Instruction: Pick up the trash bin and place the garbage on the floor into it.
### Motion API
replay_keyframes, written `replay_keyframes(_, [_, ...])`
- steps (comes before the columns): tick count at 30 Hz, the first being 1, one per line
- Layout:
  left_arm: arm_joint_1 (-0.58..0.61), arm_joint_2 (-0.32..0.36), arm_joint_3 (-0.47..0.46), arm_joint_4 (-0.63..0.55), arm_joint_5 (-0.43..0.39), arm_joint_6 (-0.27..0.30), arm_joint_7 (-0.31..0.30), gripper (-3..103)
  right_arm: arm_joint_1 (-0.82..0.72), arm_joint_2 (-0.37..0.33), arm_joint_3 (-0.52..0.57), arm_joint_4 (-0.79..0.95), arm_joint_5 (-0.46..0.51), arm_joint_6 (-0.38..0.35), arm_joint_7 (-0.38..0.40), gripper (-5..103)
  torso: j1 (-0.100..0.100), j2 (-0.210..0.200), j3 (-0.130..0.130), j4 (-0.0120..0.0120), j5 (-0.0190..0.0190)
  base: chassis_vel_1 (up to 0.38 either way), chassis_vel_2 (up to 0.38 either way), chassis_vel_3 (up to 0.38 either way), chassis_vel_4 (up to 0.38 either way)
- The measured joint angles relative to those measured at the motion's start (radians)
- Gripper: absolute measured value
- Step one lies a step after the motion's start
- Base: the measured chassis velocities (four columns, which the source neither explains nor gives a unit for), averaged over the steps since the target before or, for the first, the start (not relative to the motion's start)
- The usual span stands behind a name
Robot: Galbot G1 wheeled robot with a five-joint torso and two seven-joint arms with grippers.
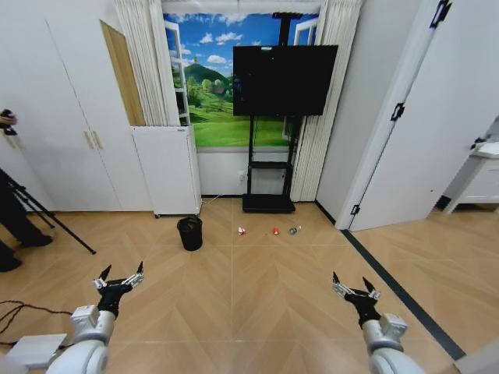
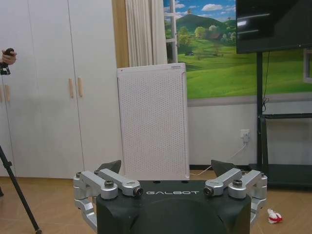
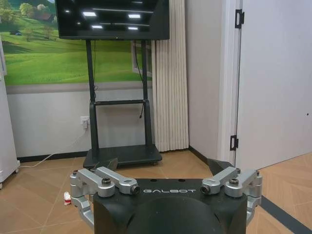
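trash bin (image 1: pixel 189 233) well ahead of left gripper (image 1: pixel 119 279) (fingers spread), w/ garbage (image 1: pixel 274 231) beside.

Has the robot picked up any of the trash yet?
Not yet. Nothing looks done: the trash bin stands on the floor, and the red-and-white scrap, red piece and small bottle lie beside it. The left gripper and right gripper are open, empty and far back. Everything is left to do.

Open floor (image 1: pixel 257 288) leads to the trash bin (image 1: pixel 189 233); white appliance (image 1: pixel 166 170) seemingly close behind.
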Motion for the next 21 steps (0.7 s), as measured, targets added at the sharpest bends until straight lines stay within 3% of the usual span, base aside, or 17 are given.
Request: replay_keyframes(21, [0.015,-0.020,0.003,0.001,0.013,-0.010,0.000,100,0.000,0.004,-0.002,-0.012,-0.004,0.003,-0.001,100,0.000,0.000,0.000,0.0000,0.0000,-0.004,0.006,0.004,-0.004])
